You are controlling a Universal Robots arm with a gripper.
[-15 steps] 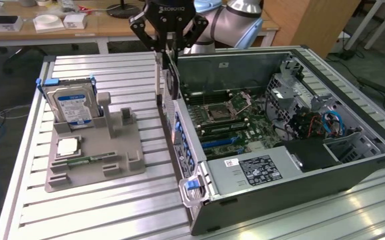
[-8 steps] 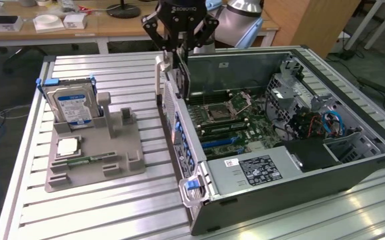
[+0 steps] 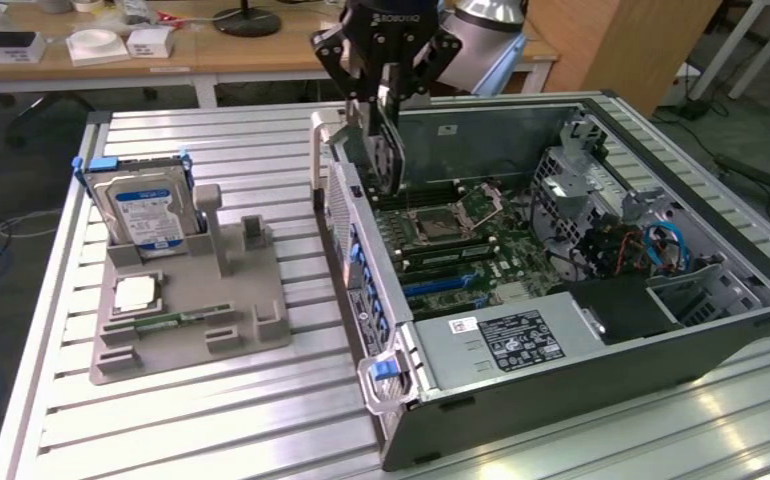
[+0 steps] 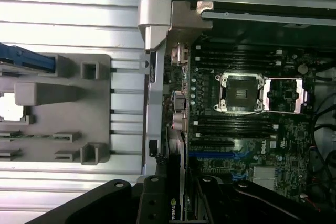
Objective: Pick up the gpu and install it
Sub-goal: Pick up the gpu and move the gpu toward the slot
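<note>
My gripper (image 3: 388, 98) hangs over the far left corner of the open computer case (image 3: 705, 345), shut on the gpu (image 3: 380, 150). The gpu is a thin dark card held on edge, pointing down, with its silvery bracket (image 3: 345, 140) toward the case's rear wall. Its lower edge is still high above the motherboard (image 3: 472, 245), near the rear wall. In the wrist view the gpu (image 4: 176, 182) runs edge-on between my black fingers (image 4: 152, 205), above the blue expansion slot (image 4: 210, 154).
A grey parts holder (image 3: 185, 310) stands on the slatted table (image 3: 225, 420) at the exterior view's left. It carries a hard drive (image 3: 145, 205), a processor chip (image 3: 136, 293) and a green memory stick (image 3: 165, 322). Drive cages and cables (image 3: 652, 245) crowd the case's right side.
</note>
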